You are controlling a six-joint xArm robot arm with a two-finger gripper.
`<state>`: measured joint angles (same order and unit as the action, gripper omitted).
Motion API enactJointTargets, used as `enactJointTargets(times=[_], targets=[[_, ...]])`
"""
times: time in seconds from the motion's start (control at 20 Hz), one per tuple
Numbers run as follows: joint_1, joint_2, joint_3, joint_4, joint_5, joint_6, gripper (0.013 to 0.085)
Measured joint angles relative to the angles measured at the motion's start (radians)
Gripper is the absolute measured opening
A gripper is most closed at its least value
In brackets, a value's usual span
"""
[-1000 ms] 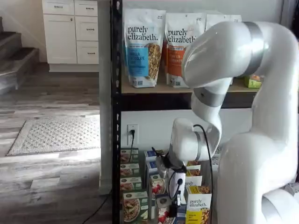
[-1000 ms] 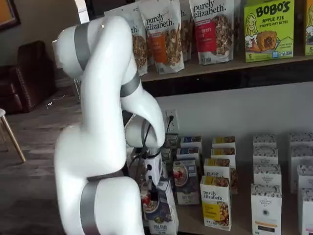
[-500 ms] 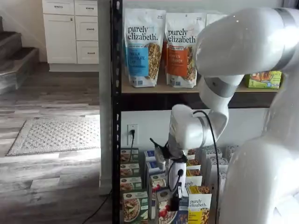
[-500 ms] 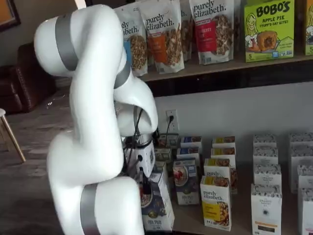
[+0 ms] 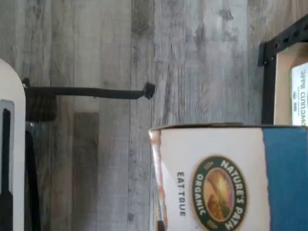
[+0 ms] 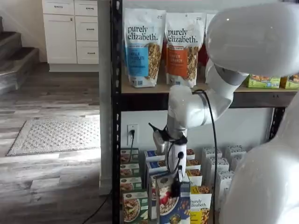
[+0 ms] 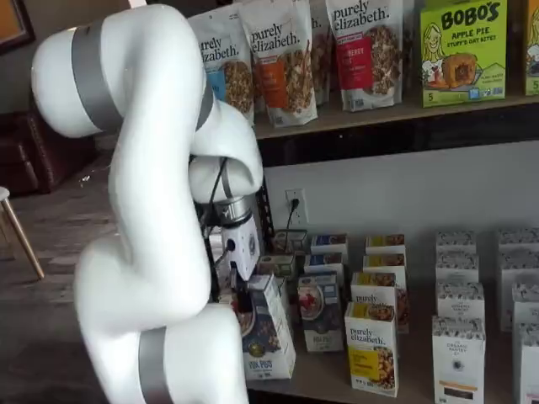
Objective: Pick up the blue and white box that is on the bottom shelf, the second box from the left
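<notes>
The blue and white box (image 6: 169,203) hangs tilted in front of the rack, with berries and a bowl on its face, and my gripper (image 6: 176,183) is shut on its top edge. It shows in both shelf views, and the box (image 7: 266,333) is held off the bottom shelf (image 7: 330,375), out past its front left corner, under the gripper (image 7: 243,296). The wrist view shows close up, at its lower right, the box's white and blue top panel (image 5: 226,178) with a round logo, over wood floor.
Rows of small cartons stand on the bottom shelf: green-trimmed ones (image 6: 131,185), a yellow purely elizabeth carton (image 7: 372,347), white ones (image 7: 459,353) to the right. Granola bags (image 6: 142,46) line the upper tier. A black post (image 6: 115,116) stands at the rack's left.
The arm has risen and drawn back from the rack, carrying the box up and out from its row. The gripper has stayed shut on it.
</notes>
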<state>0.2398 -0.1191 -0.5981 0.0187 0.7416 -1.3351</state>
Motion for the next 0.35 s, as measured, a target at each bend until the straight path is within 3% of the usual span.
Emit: enactJointTargets(times=[0.35], targets=[[0.029, -0.045, -0.049, 0.001, 0.098, 0.030, 0.0490]])
